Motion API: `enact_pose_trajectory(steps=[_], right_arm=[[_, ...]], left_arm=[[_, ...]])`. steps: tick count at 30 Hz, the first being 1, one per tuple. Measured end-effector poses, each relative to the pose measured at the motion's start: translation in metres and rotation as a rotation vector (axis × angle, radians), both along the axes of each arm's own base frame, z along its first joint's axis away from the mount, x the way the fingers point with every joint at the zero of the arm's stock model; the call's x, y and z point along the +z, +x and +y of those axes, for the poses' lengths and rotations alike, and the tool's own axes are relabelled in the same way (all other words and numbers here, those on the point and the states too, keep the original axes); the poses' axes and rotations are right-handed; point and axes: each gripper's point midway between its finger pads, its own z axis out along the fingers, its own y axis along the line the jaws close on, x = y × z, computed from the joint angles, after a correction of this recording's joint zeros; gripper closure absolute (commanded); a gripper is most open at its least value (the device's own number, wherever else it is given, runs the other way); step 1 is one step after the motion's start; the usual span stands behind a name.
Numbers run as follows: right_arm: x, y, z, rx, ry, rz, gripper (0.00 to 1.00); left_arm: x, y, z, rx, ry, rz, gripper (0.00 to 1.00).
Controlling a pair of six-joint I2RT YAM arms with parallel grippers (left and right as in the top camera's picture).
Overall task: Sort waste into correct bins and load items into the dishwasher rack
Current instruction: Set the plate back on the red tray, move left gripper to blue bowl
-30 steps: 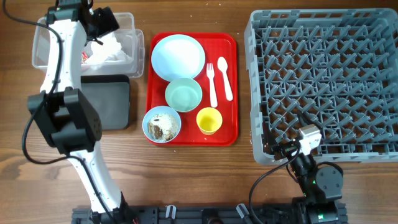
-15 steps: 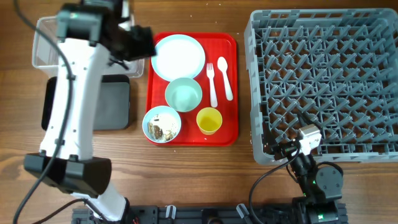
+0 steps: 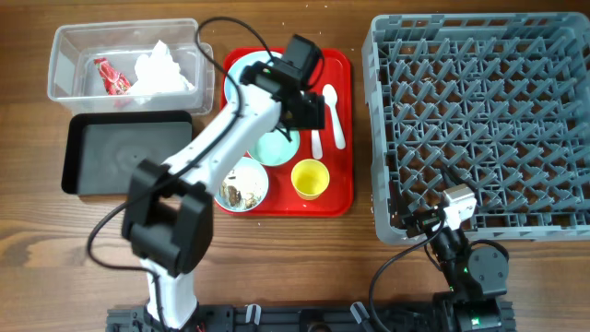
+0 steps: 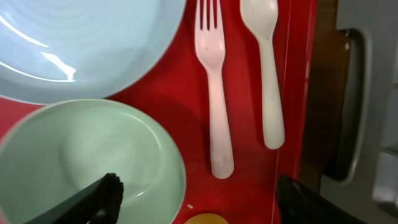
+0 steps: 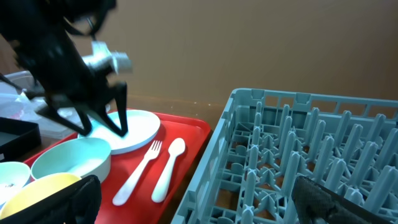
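Left end effector (image 4: pixel 200 194) is released, fingers spread wide and gripping nothing. It is positioned over the red tray (image 4: pixel 168 106), with the white fork (image 4: pixel 212 99) handle lying between the fingers; contact cannot be determined. The white spoon (image 4: pixel 266 74) lies just beside the fork, with the pale blue plate (image 4: pixel 81 43) and a green bowl (image 4: pixel 87 162) on the fork's other side. The yellow cup (image 3: pixel 310 178) and a second bowl (image 3: pixel 261 189) holding food scraps (image 3: pixel 240 191) sit on the same tray. The napkin (image 3: pixel 161 69) and red wrapper (image 3: pixel 111 77) lie in the clear tub (image 3: pixel 57 65), beside the black tray (image 3: pixel 120 157). Right end effector (image 5: pixel 196 186) is released, near a corner of the dishwasher rack (image 3: pixel 479 111).
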Motion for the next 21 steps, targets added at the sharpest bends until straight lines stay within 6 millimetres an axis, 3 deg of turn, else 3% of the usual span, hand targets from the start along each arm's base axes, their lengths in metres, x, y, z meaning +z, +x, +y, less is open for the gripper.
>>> enact_pose_trajectory(steps=[3, 9, 12, 15, 21], right_arm=[[0.0, 0.0, 0.0, 0.0, 0.0, 0.0, 0.0], [0.0, 0.0, 0.0, 0.0, 0.0, 0.0, 0.0], [0.0, 0.0, 0.0, 0.0, 0.0, 0.0, 0.0], [0.0, 0.0, 0.0, 0.0, 0.0, 0.0, 0.0], [0.0, 0.0, 0.0, 0.0, 0.0, 0.0, 0.0]], left_arm=[[-0.033, -0.004, -0.005, -0.003, 0.029, 0.058, 0.47], [-0.063, -0.004, -0.004, 0.019, 0.059, 0.104, 0.82], [-0.067, -0.004, -0.003, 0.021, 0.066, 0.111, 0.84], [-0.069, -0.005, -0.003, 0.023, 0.07, 0.113, 0.95], [-0.067, -0.001, 0.0, 0.028, 0.089, 0.094, 0.93]])
